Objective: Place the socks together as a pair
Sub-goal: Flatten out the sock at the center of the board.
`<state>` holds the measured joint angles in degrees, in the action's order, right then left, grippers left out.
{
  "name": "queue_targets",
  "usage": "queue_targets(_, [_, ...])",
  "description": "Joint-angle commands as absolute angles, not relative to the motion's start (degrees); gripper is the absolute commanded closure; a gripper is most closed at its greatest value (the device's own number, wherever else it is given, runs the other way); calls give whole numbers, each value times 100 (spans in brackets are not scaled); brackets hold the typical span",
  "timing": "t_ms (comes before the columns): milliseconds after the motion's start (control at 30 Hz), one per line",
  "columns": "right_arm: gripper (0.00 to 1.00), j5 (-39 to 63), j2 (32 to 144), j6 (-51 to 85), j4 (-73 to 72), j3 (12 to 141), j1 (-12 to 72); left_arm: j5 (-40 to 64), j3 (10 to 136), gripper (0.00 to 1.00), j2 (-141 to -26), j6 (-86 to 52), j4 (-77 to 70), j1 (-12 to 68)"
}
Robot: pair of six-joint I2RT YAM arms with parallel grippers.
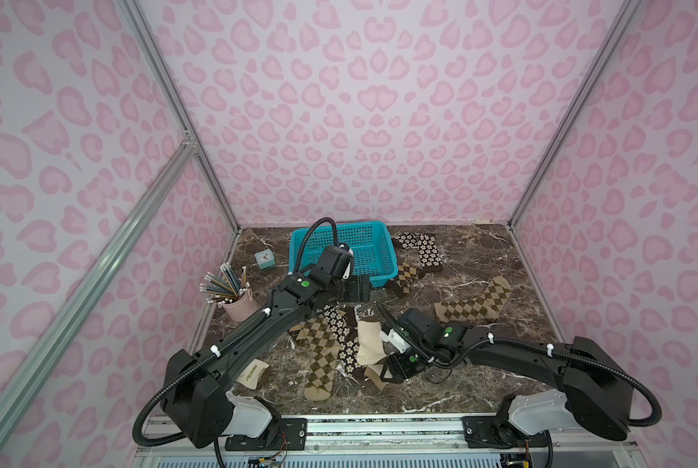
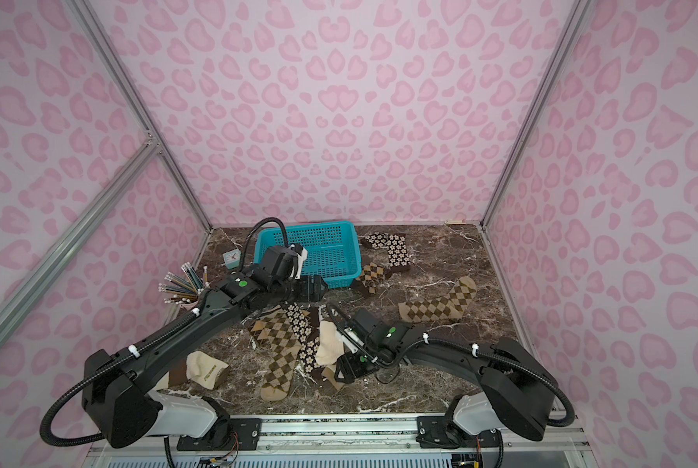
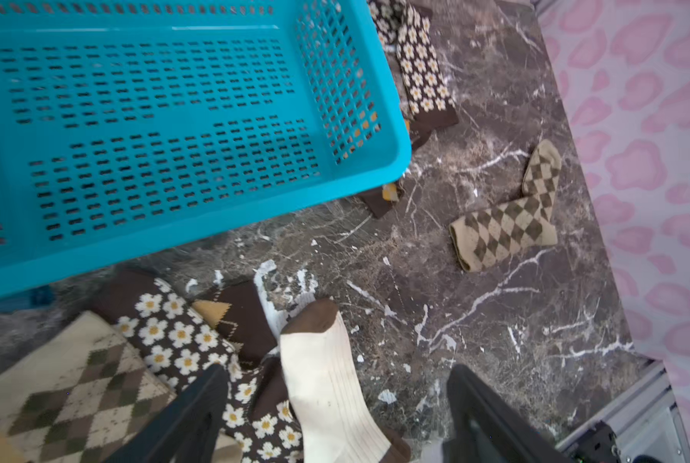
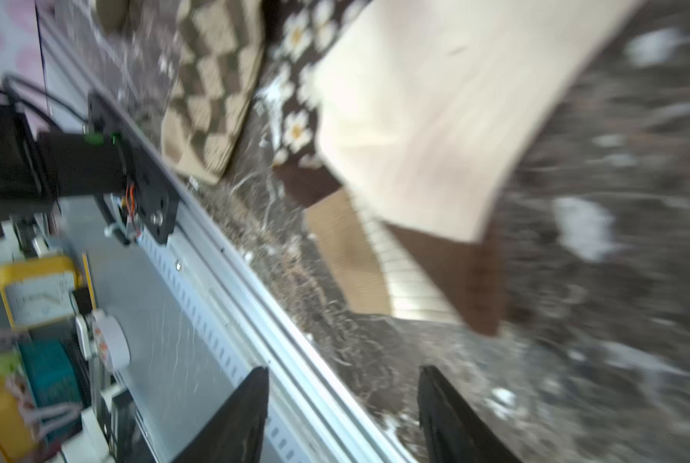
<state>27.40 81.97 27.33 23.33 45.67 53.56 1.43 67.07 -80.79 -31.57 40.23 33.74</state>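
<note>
Several socks lie in a heap at mid-table: a tan-olive argyle sock point(image 1: 319, 352), a dark flowered sock point(image 1: 345, 336) and a cream sock point(image 1: 369, 342) with brown toe. My left gripper point(image 1: 361, 289) hovers open over the heap's far end; in the left wrist view the left gripper point(image 3: 337, 373) has the cream sock point(image 3: 327, 385) below its spread fingers. My right gripper point(image 1: 385, 370) is open and empty by the cream sock's near end, with the right gripper point(image 4: 343, 369) over the table's front edge. A second tan argyle sock point(image 1: 475, 302), another flowered sock point(image 1: 422, 249) and a brown-orange argyle sock point(image 1: 406, 275) lie apart. Another cream sock point(image 2: 205, 370) lies under the left arm.
A teal basket point(image 1: 375, 259) stands at the back, empty. A pink cup of pencils point(image 1: 239, 306) and a small clock point(image 1: 265, 258) sit at the left. The aluminium rail point(image 4: 231, 288) runs along the front edge. Pink walls close in three sides.
</note>
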Motion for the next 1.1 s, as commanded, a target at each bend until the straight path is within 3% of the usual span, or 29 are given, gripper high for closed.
queue_targets(0, [37,2663,8486,2604,1998,4704,5612,6,6738,10,-7810,-3160,3989,3236])
queue_targets(200, [38,2530,8894,2387,2178,4972,5716,-180,6507,10,-7401,-3159,4147,3105])
queue_targets(600, [44,1230,9512,2171,2264,5361,5924,-299,6015,10,-6808,-3171,4052,3086])
queue_targets(833, [61,391,9677,2239,2317,5207,6194,-391,5881,10,-6724,-3138,4053,3085])
queue_targets(1067, [89,300,9317,2190,2472,5259,6240,-469,5787,10,-6697,-3054,3994,3076])
